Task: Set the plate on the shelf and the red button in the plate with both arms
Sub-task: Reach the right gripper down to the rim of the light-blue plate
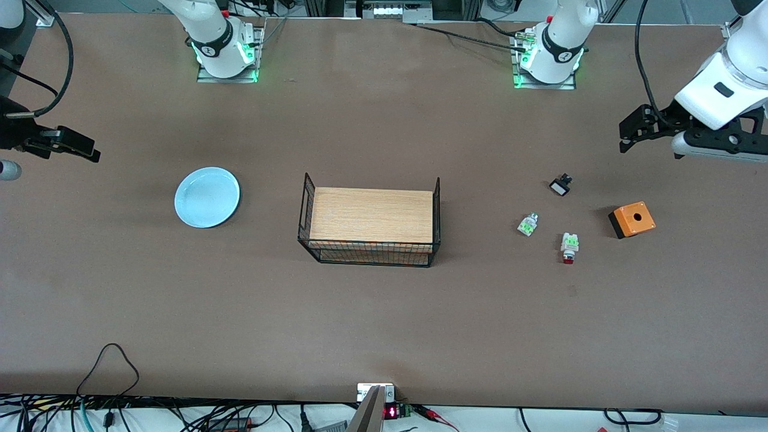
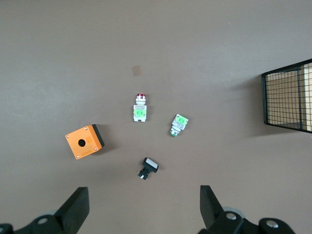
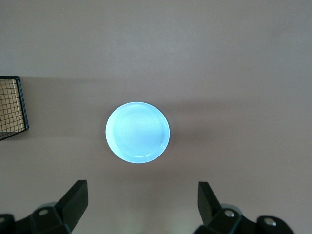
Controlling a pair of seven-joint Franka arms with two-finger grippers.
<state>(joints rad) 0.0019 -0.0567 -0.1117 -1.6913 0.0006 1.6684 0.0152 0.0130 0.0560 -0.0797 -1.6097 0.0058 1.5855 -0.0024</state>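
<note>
On the table (image 1: 384, 318): one plate (image 1: 207, 197), one wire rack (image 1: 371, 222). Toward the left arm's end from the wire rack: one red button (image 1: 569, 246), one white-and-green piece (image 1: 528, 224), one black-and-white piece (image 1: 560, 184), one orange box (image 1: 632, 219).

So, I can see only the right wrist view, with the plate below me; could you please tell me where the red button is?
Observer: The red button lies on the table toward the left arm's end, well apart from the rack.
Operator: Thank you. Is anything lying close to it?
Observer: A similar white-and-green piece with no red cap lies beside it, and an orange box is also nearby.
Operator: And where is the left pincer, please?
Observer: The left pincer hangs open over the table at that same end, holding nothing.
</note>
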